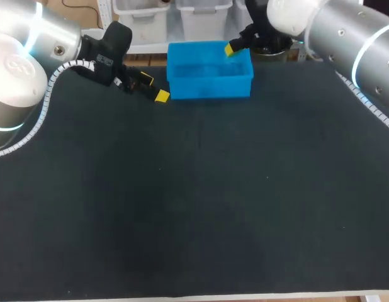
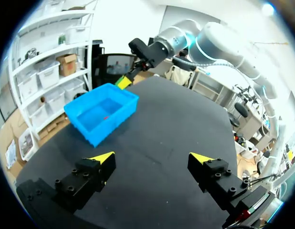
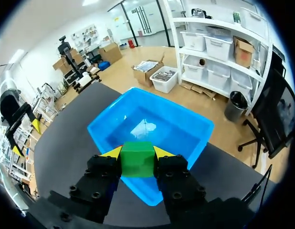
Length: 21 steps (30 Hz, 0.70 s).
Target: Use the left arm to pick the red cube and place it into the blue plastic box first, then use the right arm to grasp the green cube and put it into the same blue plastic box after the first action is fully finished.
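Green cube (image 3: 138, 159) pinched between right jaws above blue box (image 3: 111, 110) rim; left jaws spread

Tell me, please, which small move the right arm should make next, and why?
Probably ease the right gripper slightly ahead, over the middle of the blue box, before opening. It is shut on the green cube, which in the right wrist view hangs above the box's near wall, not clearly over its floor. The left gripper stands open, apart from the box.
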Tool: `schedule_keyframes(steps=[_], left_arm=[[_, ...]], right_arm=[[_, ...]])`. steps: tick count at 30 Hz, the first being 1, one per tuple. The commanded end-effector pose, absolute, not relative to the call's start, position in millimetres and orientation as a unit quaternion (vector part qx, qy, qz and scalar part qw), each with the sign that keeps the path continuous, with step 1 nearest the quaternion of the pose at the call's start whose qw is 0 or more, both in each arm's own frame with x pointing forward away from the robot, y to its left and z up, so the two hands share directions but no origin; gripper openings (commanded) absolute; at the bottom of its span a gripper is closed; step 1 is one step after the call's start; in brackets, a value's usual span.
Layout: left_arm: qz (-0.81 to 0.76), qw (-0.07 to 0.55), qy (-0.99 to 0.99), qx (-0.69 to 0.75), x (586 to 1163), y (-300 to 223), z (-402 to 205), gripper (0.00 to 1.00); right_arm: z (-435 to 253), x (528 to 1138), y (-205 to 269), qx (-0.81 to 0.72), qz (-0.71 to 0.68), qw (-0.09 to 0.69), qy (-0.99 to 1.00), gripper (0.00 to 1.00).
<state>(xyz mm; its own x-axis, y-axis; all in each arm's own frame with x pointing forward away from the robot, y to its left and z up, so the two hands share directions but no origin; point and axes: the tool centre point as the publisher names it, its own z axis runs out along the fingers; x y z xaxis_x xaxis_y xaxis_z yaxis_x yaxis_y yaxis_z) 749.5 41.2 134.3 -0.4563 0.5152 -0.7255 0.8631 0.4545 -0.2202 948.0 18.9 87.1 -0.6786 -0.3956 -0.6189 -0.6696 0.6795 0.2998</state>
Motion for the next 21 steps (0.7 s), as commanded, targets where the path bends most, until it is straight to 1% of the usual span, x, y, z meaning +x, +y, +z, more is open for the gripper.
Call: schedule_keyframes(steps=[1, 6, 7, 8, 9, 14, 21], left_arm=[[-0.297, 0.296, 0.799, 0.432, 750, 42, 133, 1.00], [-0.297, 0.296, 0.799, 0.432, 750, 42, 133, 1.00], [-0.297, 0.296, 0.799, 0.432, 750, 42, 133, 1.00], [-0.297, 0.296, 0.799, 0.432, 750, 42, 133, 1.00], [-0.297, 0.296, 0.799, 0.432, 750, 42, 133, 1.00], [-0.297, 0.296, 0.799, 0.432, 750, 42, 133, 1.00], [-0.297, 0.296, 0.799, 0.432, 750, 42, 133, 1.00]], right_arm=[[81, 973, 25, -0.333, 0.332, 0.204, 0.859, 0.00], [80, 973, 24, -0.330, 0.328, 0.200, 0.862, 0.00], [80, 974, 23, -0.316, 0.316, 0.199, 0.872, 0.03], [79, 974, 22, -0.315, 0.314, 0.199, 0.873, 0.94], [79, 975, 21, -0.311, 0.316, 0.201, 0.874, 1.00], [83, 973, 15, -0.298, 0.312, 0.201, 0.880, 1.00], [99, 964, 3, -0.281, 0.310, 0.224, 0.880, 1.00]])
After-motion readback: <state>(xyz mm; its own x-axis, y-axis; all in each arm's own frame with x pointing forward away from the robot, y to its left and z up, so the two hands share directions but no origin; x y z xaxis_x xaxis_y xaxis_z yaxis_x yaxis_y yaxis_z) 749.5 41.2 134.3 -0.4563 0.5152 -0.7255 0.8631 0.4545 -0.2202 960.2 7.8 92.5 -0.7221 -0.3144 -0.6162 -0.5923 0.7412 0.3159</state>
